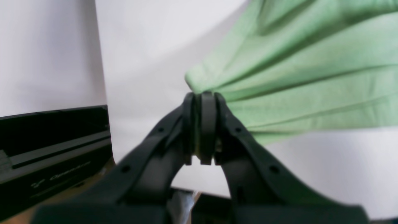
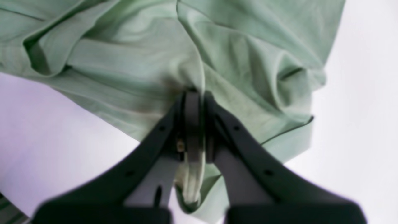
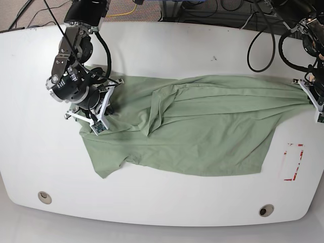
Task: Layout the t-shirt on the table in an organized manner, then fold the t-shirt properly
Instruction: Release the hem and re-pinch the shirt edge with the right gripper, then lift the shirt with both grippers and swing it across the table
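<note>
The pale sage-green t-shirt (image 3: 202, 136) lies stretched across the white table (image 3: 167, 45), wrinkled, with a fold near its middle. My left gripper (image 3: 307, 92), at the right of the base view, is shut on a bunched corner of the shirt (image 1: 279, 81); in the left wrist view the gripper (image 1: 203, 95) pinches taut cloth fanning out. My right gripper (image 3: 108, 107), at the left of the base view, is shut on the other end of the shirt (image 2: 130, 62); in the right wrist view the gripper (image 2: 194, 93) holds a fold of cloth.
A red tape rectangle outline (image 3: 292, 162) lies at the table's right, just past the shirt's edge. Two grommet holes (image 3: 44, 196) (image 3: 266, 209) sit near the front edge. Cables (image 3: 263, 35) hang at the back right. A black box (image 1: 53, 146) shows beyond the table edge.
</note>
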Robot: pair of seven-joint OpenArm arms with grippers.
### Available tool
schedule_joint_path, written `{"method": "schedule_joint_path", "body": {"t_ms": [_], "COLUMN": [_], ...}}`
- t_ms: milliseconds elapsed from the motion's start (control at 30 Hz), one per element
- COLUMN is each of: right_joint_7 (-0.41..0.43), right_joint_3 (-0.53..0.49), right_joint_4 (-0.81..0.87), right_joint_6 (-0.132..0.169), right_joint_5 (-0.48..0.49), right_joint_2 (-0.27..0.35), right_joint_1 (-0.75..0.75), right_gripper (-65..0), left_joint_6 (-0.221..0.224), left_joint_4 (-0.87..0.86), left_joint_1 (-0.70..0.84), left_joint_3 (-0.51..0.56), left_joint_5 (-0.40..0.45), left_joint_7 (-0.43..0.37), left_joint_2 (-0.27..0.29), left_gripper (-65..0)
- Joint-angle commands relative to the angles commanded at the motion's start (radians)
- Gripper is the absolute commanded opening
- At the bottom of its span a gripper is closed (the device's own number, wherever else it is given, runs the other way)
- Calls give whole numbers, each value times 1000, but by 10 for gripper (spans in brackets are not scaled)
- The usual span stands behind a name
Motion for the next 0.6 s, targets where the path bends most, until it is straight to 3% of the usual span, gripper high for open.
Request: {"method": "schedule_joint_path", "body": {"t_ms": [600], "right_joint_7": [0], "right_joint_3": [0], "right_joint_4": [-32], "right_joint_6": [0], "right_joint_5": [-3], "right_joint_2": [117], "right_joint_1": [290], "right_gripper": [-650], "left_joint_6": [0], "left_joint_4": [-5], "left_joint_1": [-393], "left_joint_3": [15], "left_joint_5": [3], "left_joint_7": [0], "left_joint_2": [9], "left_gripper": [-649]}}
